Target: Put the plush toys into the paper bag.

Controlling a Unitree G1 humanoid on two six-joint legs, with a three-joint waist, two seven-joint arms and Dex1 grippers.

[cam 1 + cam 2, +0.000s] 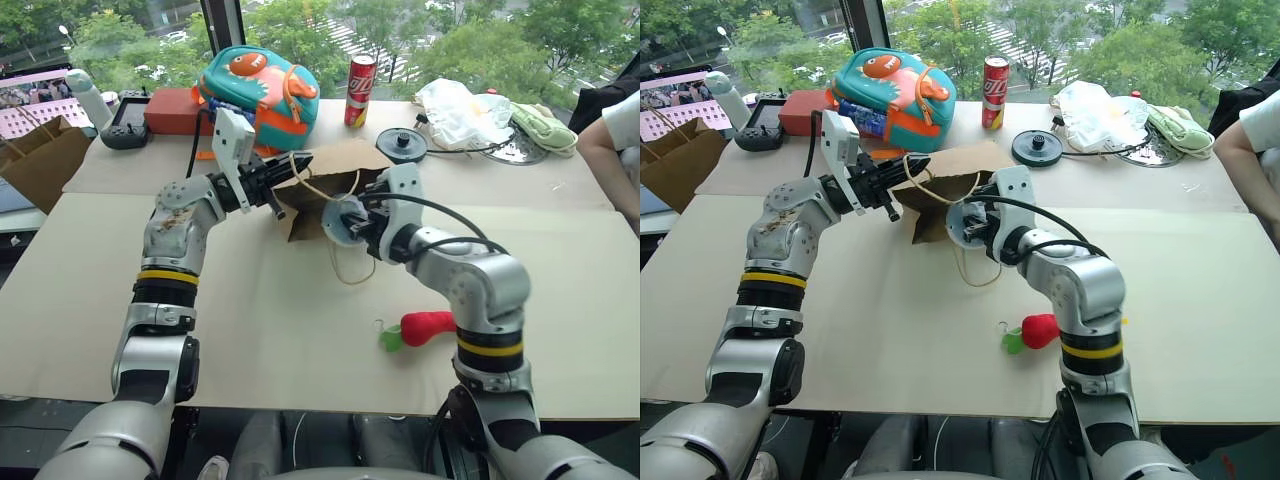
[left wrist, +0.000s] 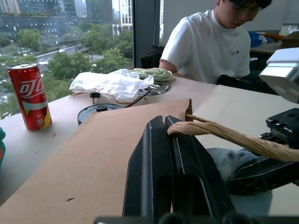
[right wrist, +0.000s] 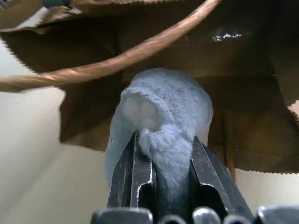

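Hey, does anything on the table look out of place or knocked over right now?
The paper bag lies tipped on its side, its mouth held up by the left gripper pinching a twine handle. The red chili toy lies alone near the table's front edge.

We see a brown paper bag (image 1: 335, 180) with tan twine handles (image 2: 224, 133). The fuzzy toy (image 3: 161, 121) is pale grey, and the fingers (image 3: 208, 175) around it are black. The chili (image 1: 428, 326) is red with a green stem (image 1: 390, 338). The backpack (image 1: 262, 88) is teal with orange parts and an orange dinosaur face. The can (image 1: 360, 91) is red with white letters. The table (image 1: 250, 300) is covered with beige paper. Both arms are silver and grey, with black and yellow bands. The person's shirt (image 2: 205, 42) is white.
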